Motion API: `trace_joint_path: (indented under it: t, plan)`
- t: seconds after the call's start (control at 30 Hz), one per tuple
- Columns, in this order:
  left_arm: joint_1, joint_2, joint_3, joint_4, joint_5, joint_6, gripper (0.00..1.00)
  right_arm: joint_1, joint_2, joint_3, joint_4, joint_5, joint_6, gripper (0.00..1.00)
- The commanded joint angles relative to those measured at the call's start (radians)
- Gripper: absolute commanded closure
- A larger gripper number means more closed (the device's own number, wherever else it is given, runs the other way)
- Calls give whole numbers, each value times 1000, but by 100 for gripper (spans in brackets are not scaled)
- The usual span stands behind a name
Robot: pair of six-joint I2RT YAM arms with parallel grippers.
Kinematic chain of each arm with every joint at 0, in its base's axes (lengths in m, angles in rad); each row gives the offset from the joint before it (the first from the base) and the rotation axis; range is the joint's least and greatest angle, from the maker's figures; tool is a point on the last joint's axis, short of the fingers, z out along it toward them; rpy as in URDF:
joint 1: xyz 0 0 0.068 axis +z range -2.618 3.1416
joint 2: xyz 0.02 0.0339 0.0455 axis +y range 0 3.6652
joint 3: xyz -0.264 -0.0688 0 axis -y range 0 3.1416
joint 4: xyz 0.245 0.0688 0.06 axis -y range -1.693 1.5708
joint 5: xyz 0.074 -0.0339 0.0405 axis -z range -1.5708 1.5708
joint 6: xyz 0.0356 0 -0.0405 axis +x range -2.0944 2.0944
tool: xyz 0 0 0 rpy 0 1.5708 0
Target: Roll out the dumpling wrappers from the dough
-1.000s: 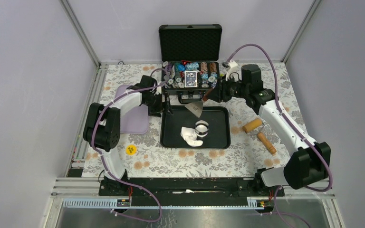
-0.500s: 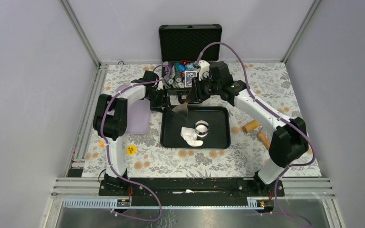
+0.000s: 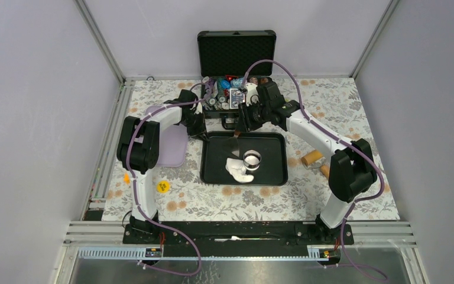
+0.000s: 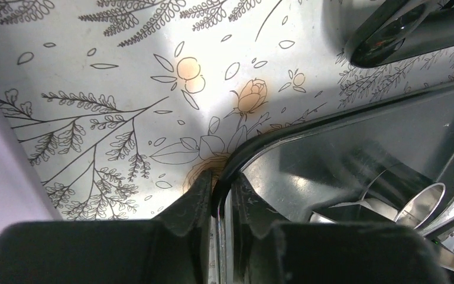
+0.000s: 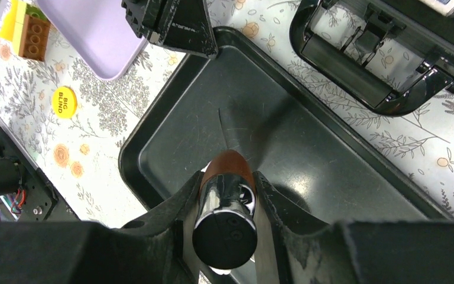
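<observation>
The dough (image 3: 236, 170) lies in tray (image 3: 272, 148) beside ring cutter (image 3: 251, 158), just nearside of right gripper (image 5: 227, 177), which clamps scraper (image 5: 227, 165) handle. Left gripper (image 4: 217, 189) has just pinched tray's corner rim. Tray braced, so scraping dough likely next.

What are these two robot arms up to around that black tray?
The left gripper pinches the far-left corner rim of the black tray, apparently to steady it. The right gripper holds a wooden-handled scraper, blade pointing down over the tray's bare far end. Nearer on the tray, a white dough piece lies beside a steel ring cutter, both untouched. A rolling pin lies right of the tray.
</observation>
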Motion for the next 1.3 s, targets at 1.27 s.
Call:
trace_joint_path:
  t: [1.27]
  plan:
    - [-28, -53, -124, 81, -85, -151, 100, -3, 138, 260, -375, -540, 27, 100]
